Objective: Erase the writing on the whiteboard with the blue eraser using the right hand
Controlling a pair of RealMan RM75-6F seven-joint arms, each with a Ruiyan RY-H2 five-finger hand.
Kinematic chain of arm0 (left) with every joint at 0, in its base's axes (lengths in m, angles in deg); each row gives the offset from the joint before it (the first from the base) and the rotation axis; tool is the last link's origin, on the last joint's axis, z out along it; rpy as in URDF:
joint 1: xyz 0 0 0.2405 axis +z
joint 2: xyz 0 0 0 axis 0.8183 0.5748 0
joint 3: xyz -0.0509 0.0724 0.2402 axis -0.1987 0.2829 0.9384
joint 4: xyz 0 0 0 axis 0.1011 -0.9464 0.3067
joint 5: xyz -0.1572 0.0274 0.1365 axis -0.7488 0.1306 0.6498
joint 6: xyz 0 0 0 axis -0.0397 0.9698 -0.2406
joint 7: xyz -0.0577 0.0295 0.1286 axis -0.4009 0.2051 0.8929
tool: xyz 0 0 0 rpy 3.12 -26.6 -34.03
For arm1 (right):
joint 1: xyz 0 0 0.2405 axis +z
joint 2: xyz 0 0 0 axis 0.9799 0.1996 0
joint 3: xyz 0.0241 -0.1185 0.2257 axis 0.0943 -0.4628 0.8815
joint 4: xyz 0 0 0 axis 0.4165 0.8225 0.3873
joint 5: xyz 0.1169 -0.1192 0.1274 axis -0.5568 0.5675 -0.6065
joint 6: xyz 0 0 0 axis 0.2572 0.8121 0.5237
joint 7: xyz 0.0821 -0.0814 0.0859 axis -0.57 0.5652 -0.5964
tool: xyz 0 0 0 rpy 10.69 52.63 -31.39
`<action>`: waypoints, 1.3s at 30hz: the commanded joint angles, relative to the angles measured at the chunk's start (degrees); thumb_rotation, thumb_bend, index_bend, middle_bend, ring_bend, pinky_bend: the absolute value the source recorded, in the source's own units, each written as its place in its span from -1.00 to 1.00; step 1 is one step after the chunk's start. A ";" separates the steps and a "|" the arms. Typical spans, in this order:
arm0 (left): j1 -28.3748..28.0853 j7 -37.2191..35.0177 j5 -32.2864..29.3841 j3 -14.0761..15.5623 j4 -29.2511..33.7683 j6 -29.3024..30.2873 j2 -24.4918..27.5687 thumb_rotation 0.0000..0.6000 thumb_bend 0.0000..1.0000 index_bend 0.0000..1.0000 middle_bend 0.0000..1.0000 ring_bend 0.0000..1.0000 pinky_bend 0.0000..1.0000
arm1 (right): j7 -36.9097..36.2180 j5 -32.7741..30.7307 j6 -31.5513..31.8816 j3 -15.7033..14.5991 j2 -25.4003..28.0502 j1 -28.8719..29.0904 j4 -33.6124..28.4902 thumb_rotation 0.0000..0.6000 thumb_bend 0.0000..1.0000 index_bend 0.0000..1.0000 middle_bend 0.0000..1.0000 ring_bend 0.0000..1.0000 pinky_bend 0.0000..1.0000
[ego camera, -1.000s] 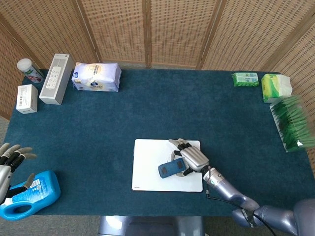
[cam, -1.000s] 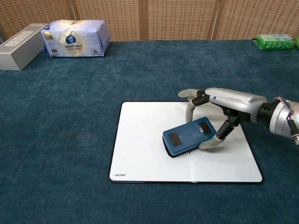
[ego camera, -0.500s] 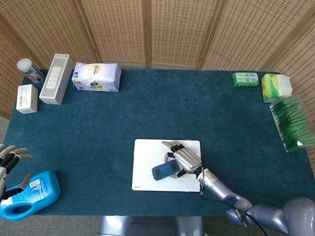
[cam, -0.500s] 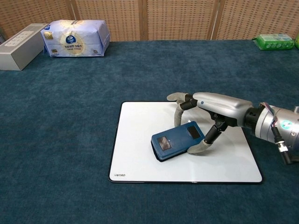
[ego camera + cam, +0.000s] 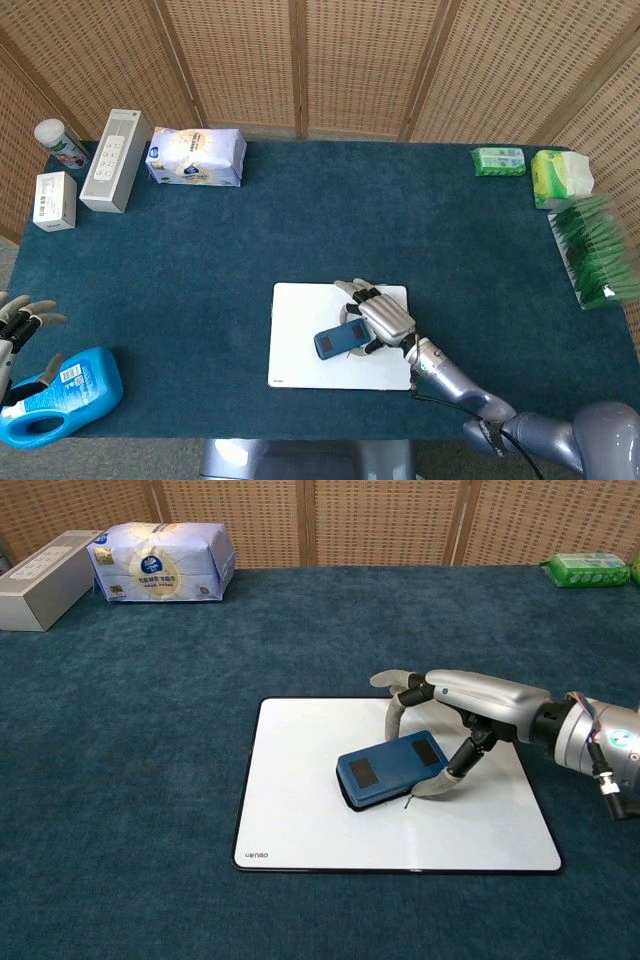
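Note:
The white whiteboard (image 5: 295, 364) (image 5: 300, 820) lies flat near the table's front edge. On its middle rests the blue eraser (image 5: 338, 340) (image 5: 390, 768), long side slanted. My right hand (image 5: 382, 318) (image 5: 462, 705) grips the eraser's right end between thumb and fingers and presses it on the board. A tiny dark mark shows just below the eraser in the chest view; the board otherwise looks white. My left hand (image 5: 20, 325) hovers at the far left edge, fingers spread and holding nothing, above a blue bottle (image 5: 60, 398).
At the back left stand a grey box (image 5: 116, 160) (image 5: 40, 566), a tissue pack (image 5: 196, 157) (image 5: 162, 562), a small white box (image 5: 55, 201) and a white jar (image 5: 60, 143). Green packs (image 5: 498, 161) (image 5: 588, 569) and a green rack (image 5: 594, 250) line the right side.
The right hand slid the eraser left and toward the front over the board, then back a little to the right and away. The left hand stayed nearly still at the frame edge.

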 commanded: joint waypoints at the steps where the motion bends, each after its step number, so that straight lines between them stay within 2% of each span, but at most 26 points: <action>1: -0.08 0.25 0.04 -0.07 0.17 -0.07 -0.02 1.00 -0.15 -0.36 -0.48 -0.69 -1.00 | -0.34 -0.16 0.49 -0.05 0.69 -0.43 0.30 1.00 -0.68 0.62 -0.98 -1.00 -1.00; 11: -0.60 1.39 0.25 -0.18 0.82 -0.96 -0.43 1.00 -0.14 -0.36 -0.48 -0.69 -1.00 | -1.40 -1.46 1.50 -1.10 3.55 -3.13 1.01 1.00 -0.68 0.62 -0.97 -1.00 -1.00; 25: -0.18 0.87 0.41 -0.24 0.47 -0.09 -0.23 1.00 -0.14 -0.36 -0.48 -0.69 -1.00 | 0.36 -0.20 -0.46 -0.90 0.67 -1.25 -0.88 1.00 -0.67 0.62 -0.97 -1.00 -1.00; 39: -0.32 -0.35 0.30 -0.39 -0.61 -0.23 -0.50 1.00 -0.14 -0.36 -0.48 -0.69 -1.00 | 5.96 -1.01 -1.92 0.64 -0.14 0.52 -6.68 1.00 -0.68 0.60 -0.97 -1.00 -1.00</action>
